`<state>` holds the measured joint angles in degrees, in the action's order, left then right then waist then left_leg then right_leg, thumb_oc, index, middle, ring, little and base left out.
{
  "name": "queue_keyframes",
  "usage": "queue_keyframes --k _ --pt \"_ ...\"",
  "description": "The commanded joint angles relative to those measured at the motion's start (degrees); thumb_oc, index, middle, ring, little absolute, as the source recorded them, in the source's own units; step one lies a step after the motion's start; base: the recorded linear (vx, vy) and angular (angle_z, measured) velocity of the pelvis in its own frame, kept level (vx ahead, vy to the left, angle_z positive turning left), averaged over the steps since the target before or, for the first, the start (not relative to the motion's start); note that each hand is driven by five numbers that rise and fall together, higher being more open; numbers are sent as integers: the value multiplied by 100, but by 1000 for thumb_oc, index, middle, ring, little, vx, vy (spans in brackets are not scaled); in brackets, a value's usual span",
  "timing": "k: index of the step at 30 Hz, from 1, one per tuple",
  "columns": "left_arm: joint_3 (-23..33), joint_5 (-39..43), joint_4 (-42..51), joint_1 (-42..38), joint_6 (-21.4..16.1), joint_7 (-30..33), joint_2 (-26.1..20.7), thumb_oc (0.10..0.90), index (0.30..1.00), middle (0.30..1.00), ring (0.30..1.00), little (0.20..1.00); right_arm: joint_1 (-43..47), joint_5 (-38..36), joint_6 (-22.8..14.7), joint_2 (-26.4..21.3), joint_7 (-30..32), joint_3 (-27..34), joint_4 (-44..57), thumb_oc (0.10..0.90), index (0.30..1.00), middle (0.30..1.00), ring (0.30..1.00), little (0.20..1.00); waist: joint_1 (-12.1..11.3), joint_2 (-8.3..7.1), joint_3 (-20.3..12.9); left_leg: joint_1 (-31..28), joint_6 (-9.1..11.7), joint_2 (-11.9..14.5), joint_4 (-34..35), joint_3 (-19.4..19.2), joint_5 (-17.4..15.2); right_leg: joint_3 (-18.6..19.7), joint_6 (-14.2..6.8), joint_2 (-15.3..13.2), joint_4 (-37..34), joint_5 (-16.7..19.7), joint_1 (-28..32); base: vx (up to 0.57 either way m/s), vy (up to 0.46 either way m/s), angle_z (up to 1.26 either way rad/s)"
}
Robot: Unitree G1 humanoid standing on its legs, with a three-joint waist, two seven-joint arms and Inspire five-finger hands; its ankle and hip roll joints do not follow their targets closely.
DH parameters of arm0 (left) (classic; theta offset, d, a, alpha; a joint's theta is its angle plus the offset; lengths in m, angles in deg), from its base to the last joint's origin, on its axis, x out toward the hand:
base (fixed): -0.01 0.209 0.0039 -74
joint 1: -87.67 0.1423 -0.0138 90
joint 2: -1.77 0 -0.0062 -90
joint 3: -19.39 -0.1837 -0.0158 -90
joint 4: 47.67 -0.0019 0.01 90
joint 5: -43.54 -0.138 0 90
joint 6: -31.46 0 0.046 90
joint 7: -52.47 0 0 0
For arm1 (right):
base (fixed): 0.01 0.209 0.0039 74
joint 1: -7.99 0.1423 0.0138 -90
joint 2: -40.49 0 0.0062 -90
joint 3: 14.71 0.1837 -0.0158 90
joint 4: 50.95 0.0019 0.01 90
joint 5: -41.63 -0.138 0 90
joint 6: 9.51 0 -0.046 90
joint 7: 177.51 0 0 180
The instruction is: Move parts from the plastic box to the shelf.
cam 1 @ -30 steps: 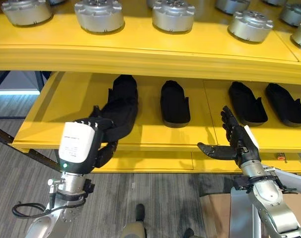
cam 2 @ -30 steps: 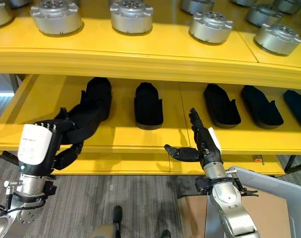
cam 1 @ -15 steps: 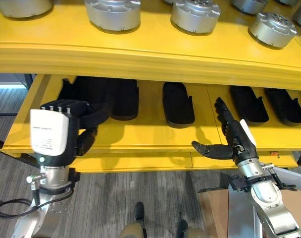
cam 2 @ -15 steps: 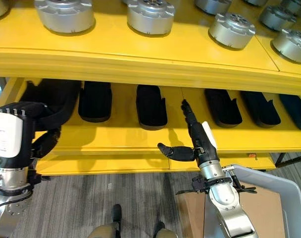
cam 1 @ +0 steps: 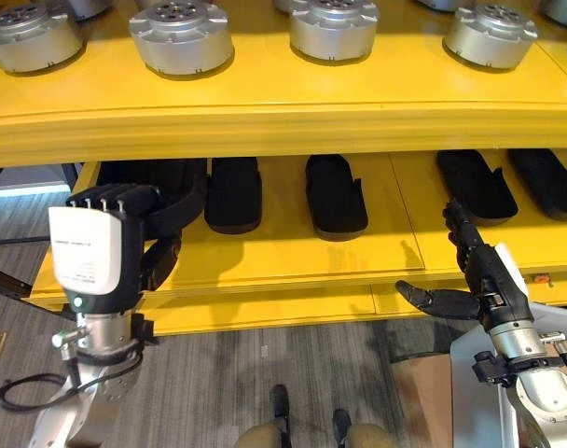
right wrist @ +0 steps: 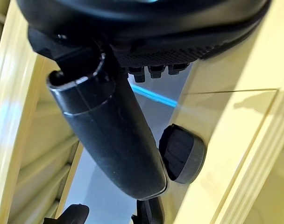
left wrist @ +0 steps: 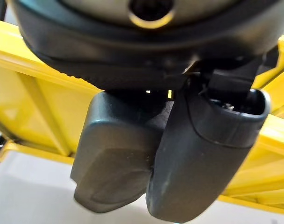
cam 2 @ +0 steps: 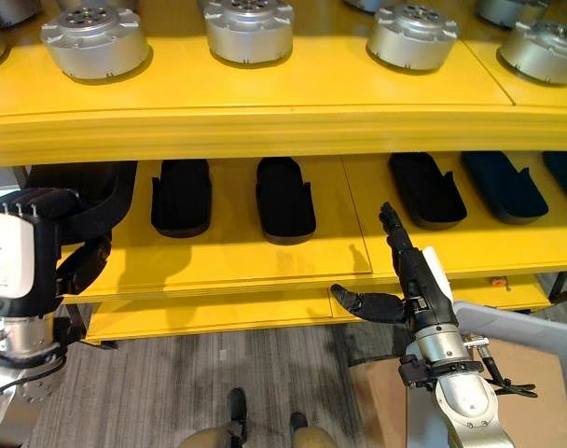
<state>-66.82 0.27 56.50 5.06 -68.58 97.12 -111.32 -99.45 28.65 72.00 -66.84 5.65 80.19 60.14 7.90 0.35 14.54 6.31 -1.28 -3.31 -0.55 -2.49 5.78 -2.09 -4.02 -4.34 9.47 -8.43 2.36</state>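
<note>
We are standing at the yellow two-tier metal shelf (cam 1: 265, 121), with our left hand (cam 1: 111, 247) raised at the near left corner of the lower tier. Its fingers are curling round a long black moulded plastic part (cam 1: 172, 191), whose far end is held up above the lower tier beside the row of matching black shoe-shaped parts (cam 1: 335, 191) already lined up there. So the part is gripped and only partly over the shelf, not yet set down flat.

Our right hand (cam 2: 409, 280) is hovering just near the front edge of the lower tier, fingers straight and thumb spread out to the left, holding nothing. The grey plastic box (cam 2: 517, 327) is sitting at the near right beside that arm; we cannot tell what is in it. On the upper tier, silver round metal motor housings (cam 1: 176, 37) are standing in a row.

We are judging this as the placing step. The risks:
- The held part is sitting close to the neighbouring black part (cam 1: 232, 191); pushing it in at an angle could knock that one out of line.
- Letting go while much of the part is overhanging the near edge could let it tip off onto the floor.
- Lifting the left hand too high could strike the front lip of the upper tier.
</note>
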Motion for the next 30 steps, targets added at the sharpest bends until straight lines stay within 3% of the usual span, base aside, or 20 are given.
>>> queue_keyframes --k 1,2,3,4,5,8,10,11,13,14,15,17,19,21,22,23,26,30 --pt "531 0 651 -555 199 503 -68 400 300 300 300 300 634 -150 -607 -276 122 138 431 900 1000 1000 1000 1000 148 -122 -229 -84 104 481 -1647 -743 -1514 164 71 82 361 136 -578 47 169 12" --pt "550 2 676 -521 222 495 -70 400 300 300 300 300 612 -196 -602 -287 68 182 452 900 1000 1000 1000 1000 168 -120 -233 -138 123 585 -1575 -719 -1470 178 70 62 394 125 -610 121 401 9" --pt "729 59 733 -235 221 614 -90 400 300 300 300 300 493 -625 -632 -452 -270 425 541 900 1000 1000 1000 1000 235 -122 -277 -432 378 1303 -971 -328 -943 398 79 -14 490 36 -745 120 397 3" --pt "753 57 735 -194 204 636 -85 400 300 300 300 300 476 -676 -635 -472 -304 445 551 900 1000 1000 1000 1000 241 -119 -292 -478 413 1357 -866 -308 -869 419 89 -9 499 32 -762 164 702 -10" --pt "922 84 677 16 148 778 -59 400 300 300 300 300 464 -857 -704 -615 -524 587 542 900 1000 1000 1000 1000 349 -115 -336 -692 683 2039 -430 -196 -245 578 57 -143 570 -6 -893 88 470 -28" --pt "927 175 471 106 94 1038 -64 400 300 300 300 300 574 -1118 -685 -862 -627 690 481 900 1000 1000 1000 1000 595 17 -337 -1014 1021 2683 134 -587 548 619 -18 -430 668 -26 -1027 102 636 -46" --pt "823 186 372 47 72 1149 -55 400 300 300 300 300 654 -1089 -724 -960 -666 708 375 900 1000 1000 1000 1000 696 146 -334 -1143 1081 2665 255 -761 432 629 -113 -602 748 -8 -1078 161 694 -4" --pt "709 179 262 -102 -31 1150 -8 400 300 300 300 300 692 -961 -709 -955 -593 707 339 900 1000 1000 1000 1000 734 236 -327 -1162 1110 2528 220 -890 255 640 -236 -731 770 37 -1053 182 615 -8" --pt "634 215 222 -248 -28 1036 -26 400 300 300 300 300 660 -888 -669 -886 -542 720 329 900 1000 1000 1000 1000 746 273 -329 -1145 1066 2316 115 -990 -44 629 -398 -888 699 148 -985 201 485 -12" --pt "492 314 207 -421 -18 846 -71 400 300 300 300 300 566 -891 -587 -785 -471 746 366 900 1000 1000 1000 1000 716 270 -382 -1082 986 2030 -10 -1052 -414 564 -576 -1106 440 404 -826 242 432 0" --pt "444 295 222 -523 -41 681 -55 400 300 300 300 300 510 -852 -566 -687 -448 750 369 900 1000 1000 1000 1000 676 236 -423 -1040 920 1874 -55 -1040 -559 542 -657 -1231 215 598 -720 199 312 12" --pt "335 266 270 -659 -56 417 -47 400 300 300 300 300 426 -660 -522 -493 -425 751 396 900 1000 1000 1000 1000 639 159 -499 -1031 829 1667 -16 -1050 -666 428 -749 -1413 -195 984 -593 121 161 33" --pt "283 202 286 -711 -197 253 -18 400 300 300 300 300 388 -517 -424 -260 -416 709 448 900 1000 1000 1000 1000 532 88 -562 -1146 752 1523 158 -1262 -681 -99 -793 -1542 -374 1268 -601 90 167 43" --pt "420 35 376 -534 -260 130 -32 400 300 300 300 300 502 -507 -325 -148 -452 600 417 900 1000 1000 1000 1000 365 48 -603 -1254 660 1492 343 -1558 -676 -657 -803 -1355 -82 1006 -610 49 89 -25" --pt "465 52 409 -490 -276 87 -73 400 300 300 300 300 514 -545 -302 -145 -433 573 437 900 1000 1000 1000 1000 350 32 -612 -1258 650 1493 383 -1554 -671 -637 -774 -1225 -41 843 -598 41 -34 -41" --pt "402 34 376 -551 -326 25 -71 400 300 300 300 300 388 -470 -277 -97 -328 558 515 900 1000 1000 1000 1000 378 -19 -627 -1163 612 1439 304 -1359 -739 -358 -721 -1072 -158 792 -567 22 -71 -33" --pt "200 53 342 -689 -163 88 -138 400 300 300 300 300 299 -550 -280 -87 -284 588 471 900 1000 1000 1000 1000 333 -145 -699 -1082 545 1351 312 -1256 -739 -328 -699 -948 -553 919 -402 44 -89 7" --pt "380 240 349 -405 -145 178 -110 400 300 300 300 300 1 -745 -270 -108 -469 847 575 900 1000 1000 1000 1000 342 -184 -696 -1165 517 1331 414 -1246 -726 -322 -692 -870 -665 865 -272 58 -46 5"
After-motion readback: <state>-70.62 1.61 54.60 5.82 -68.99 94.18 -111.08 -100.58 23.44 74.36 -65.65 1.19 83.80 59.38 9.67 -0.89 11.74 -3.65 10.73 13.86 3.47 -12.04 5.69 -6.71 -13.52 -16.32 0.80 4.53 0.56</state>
